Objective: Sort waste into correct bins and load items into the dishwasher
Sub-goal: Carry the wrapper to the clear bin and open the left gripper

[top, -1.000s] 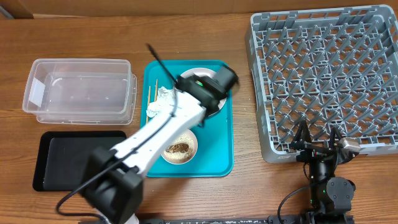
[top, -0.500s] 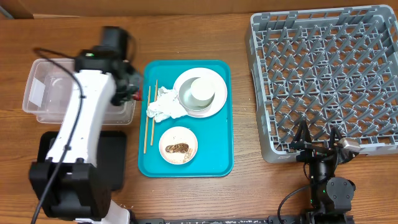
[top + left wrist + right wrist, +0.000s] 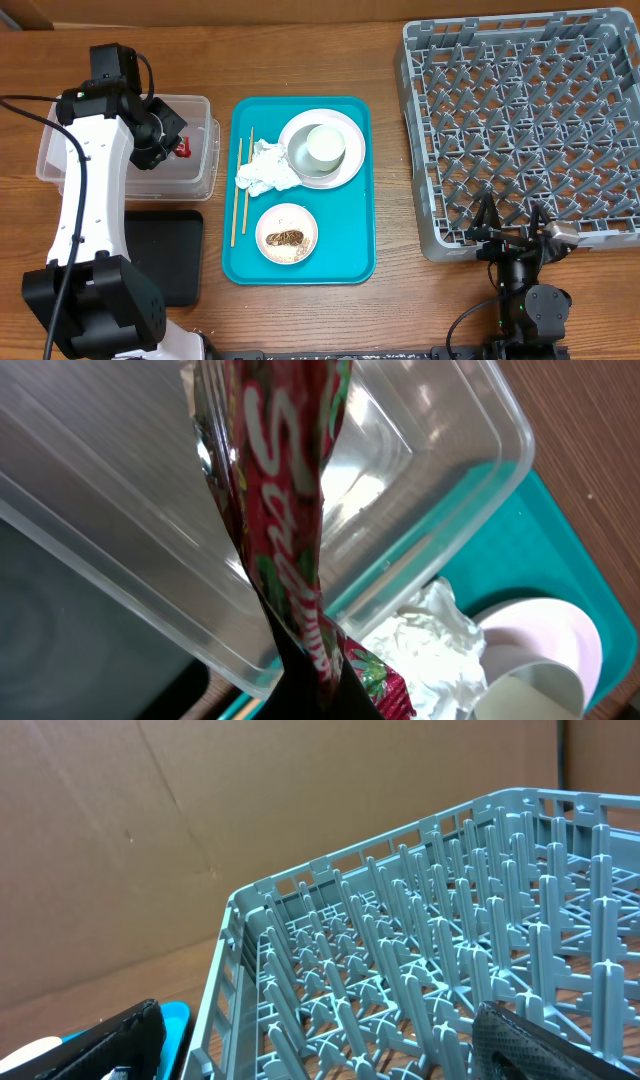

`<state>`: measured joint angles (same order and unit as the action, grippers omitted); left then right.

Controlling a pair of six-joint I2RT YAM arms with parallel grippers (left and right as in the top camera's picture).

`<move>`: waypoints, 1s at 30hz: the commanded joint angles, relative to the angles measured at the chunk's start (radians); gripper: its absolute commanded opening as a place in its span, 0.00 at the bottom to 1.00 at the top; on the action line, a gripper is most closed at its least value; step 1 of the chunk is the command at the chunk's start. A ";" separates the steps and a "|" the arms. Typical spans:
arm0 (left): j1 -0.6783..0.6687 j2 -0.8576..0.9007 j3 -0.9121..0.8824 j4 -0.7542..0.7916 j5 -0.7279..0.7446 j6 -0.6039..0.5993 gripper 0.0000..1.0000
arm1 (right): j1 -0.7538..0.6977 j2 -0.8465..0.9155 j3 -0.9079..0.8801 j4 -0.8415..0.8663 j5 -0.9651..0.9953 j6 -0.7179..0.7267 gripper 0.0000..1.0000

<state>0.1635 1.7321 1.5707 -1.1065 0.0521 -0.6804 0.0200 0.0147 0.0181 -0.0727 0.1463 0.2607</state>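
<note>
Nearest the robot, the right pincer (image 3: 511,220) sits low at the near edge of the grey dish rack (image 3: 520,110), its fingers spread wide apart with nothing between them; its wrist view looks across the rack's rows of upright pegs. On the left side of the bench (image 3: 400,300), the flat black tray (image 3: 170,260) lies partly under the left arm. Between the two, the teal tray (image 3: 350,240) carries the dishes: at its near end a small white bowl (image 3: 287,236) with rice and a brown scrap (image 3: 286,239) in it, then the pair of chopsticks (image 3: 240,195) lying lengthwise along its left side, the crumpled paper napkin (image 3: 264,170) just beside them, and at the far end a white plate (image 3: 340,170) with a small white cup (image 3: 325,146) standing on it. Level with the plate, the left pincer (image 3: 172,140) is clamped shut on the shiny red wrapper (image 3: 184,148), holding it above the right end of the clear plastic tub (image 3: 70,150). In the left wrist view the wrapper hangs twisted over the tub's open inside. The rack reaches farthest back on the right.
</note>
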 commanded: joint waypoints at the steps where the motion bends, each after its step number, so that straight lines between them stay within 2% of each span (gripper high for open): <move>1: 0.002 0.016 0.002 0.005 -0.071 0.003 0.04 | -0.003 -0.011 -0.010 0.005 0.010 -0.006 1.00; 9: 0.010 0.039 0.002 0.016 -0.166 -0.051 0.04 | -0.003 -0.011 -0.010 0.005 0.010 -0.006 1.00; 19: 0.066 0.146 0.002 0.038 -0.166 -0.053 0.05 | -0.003 -0.011 -0.010 0.005 0.010 -0.006 1.00; 21: 0.073 0.159 0.002 0.041 -0.163 -0.053 0.14 | -0.003 -0.011 -0.010 0.005 0.010 -0.006 1.00; 23: 0.074 0.162 0.002 0.046 -0.156 -0.053 0.32 | -0.003 -0.011 -0.010 0.005 0.010 -0.006 1.00; 25: 0.074 0.162 0.002 0.054 -0.156 -0.052 0.69 | -0.003 -0.011 -0.010 0.005 0.010 -0.007 1.00; 26: 0.074 0.162 0.002 0.055 -0.156 -0.051 0.81 | -0.003 -0.011 -0.010 0.005 0.010 -0.006 1.00; 30: 0.074 0.159 0.003 0.047 -0.146 -0.042 0.86 | -0.003 -0.011 -0.010 0.005 0.010 -0.006 1.00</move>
<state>0.2363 1.8881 1.5707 -1.0550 -0.0944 -0.7288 0.0200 0.0147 0.0181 -0.0727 0.1463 0.2607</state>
